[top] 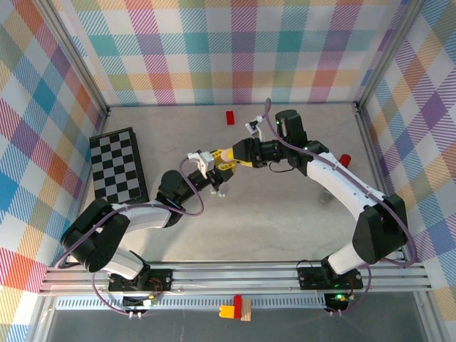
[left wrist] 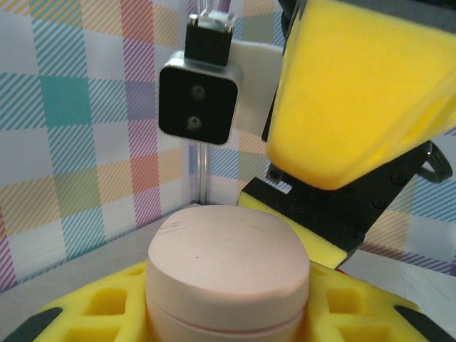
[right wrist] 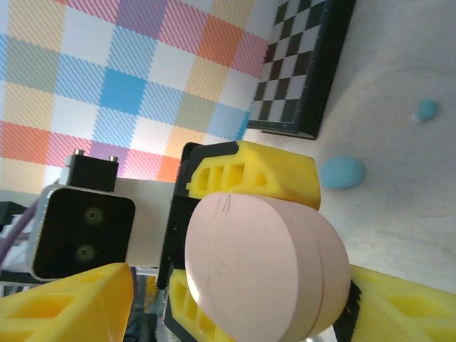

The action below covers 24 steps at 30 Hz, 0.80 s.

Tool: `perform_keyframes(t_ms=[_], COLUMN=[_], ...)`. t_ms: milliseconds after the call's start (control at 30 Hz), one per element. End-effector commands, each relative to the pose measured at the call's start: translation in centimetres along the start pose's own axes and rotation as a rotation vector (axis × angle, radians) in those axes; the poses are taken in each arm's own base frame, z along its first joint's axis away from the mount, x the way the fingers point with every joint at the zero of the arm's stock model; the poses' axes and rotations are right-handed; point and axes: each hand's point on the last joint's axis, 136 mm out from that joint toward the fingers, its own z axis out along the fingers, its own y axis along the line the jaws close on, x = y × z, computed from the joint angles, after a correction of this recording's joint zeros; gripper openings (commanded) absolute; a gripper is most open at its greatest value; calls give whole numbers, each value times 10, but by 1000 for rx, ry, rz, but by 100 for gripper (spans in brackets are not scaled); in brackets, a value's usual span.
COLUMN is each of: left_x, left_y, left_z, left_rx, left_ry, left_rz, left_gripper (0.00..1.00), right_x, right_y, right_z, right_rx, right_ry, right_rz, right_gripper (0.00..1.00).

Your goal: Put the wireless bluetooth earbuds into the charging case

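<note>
A pale pink pebble-shaped charging case (left wrist: 228, 271), lid closed, sits between the yellow fingers of my left gripper (left wrist: 228, 317), which is shut on it. Both grippers meet in mid-air over the table's middle: left gripper (top: 222, 168), right gripper (top: 239, 154). In the right wrist view the pink case (right wrist: 256, 271) lies between my right gripper's (right wrist: 235, 303) own wide-apart fingers (right wrist: 71, 303); one is well clear of the case, so this gripper is open. On the table below lie a tiny blue-green earbud (right wrist: 426, 109) and a light-blue pebble shape (right wrist: 342, 172).
A black-and-white chessboard (top: 117, 165) lies at the left. A red block (top: 230, 117) sits near the back wall, and a small red thing (top: 345, 159) is beside the right arm. Plaid walls close in three sides.
</note>
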Motion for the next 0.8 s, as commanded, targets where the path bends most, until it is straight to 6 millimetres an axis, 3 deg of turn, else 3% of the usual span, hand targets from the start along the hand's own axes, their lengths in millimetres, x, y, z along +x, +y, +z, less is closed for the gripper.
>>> perform_keyframes(t_ms=[0, 333, 433, 567, 633, 767], left_x=[-32, -36, -34, -28, -20, 4], left_y=[-8, -14, -17, -17, -13, -13], left_z=[3, 0, 1, -1, -4, -12], left_rx=[40, 64, 84, 84, 53, 47], left_ry=[-97, -103, -96, -72, -39, 64], left_rz=[19, 24, 15, 1, -9, -7], left_gripper=[36, 36, 41, 56, 70, 92], right_x=[-4, -9, -10, -16, -19, -26], right_y=[17, 6, -3, -13, -25, -72], right_z=[2, -1, 0, -6, -12, -33], right_rx=[-121, -128, -94, -48, 4, 167], right_ry=[21, -9, -25, -72, -111, -224], right_rz=[9, 59, 62, 59, 73, 161], right_gripper=[69, 34, 25, 21, 21, 17])
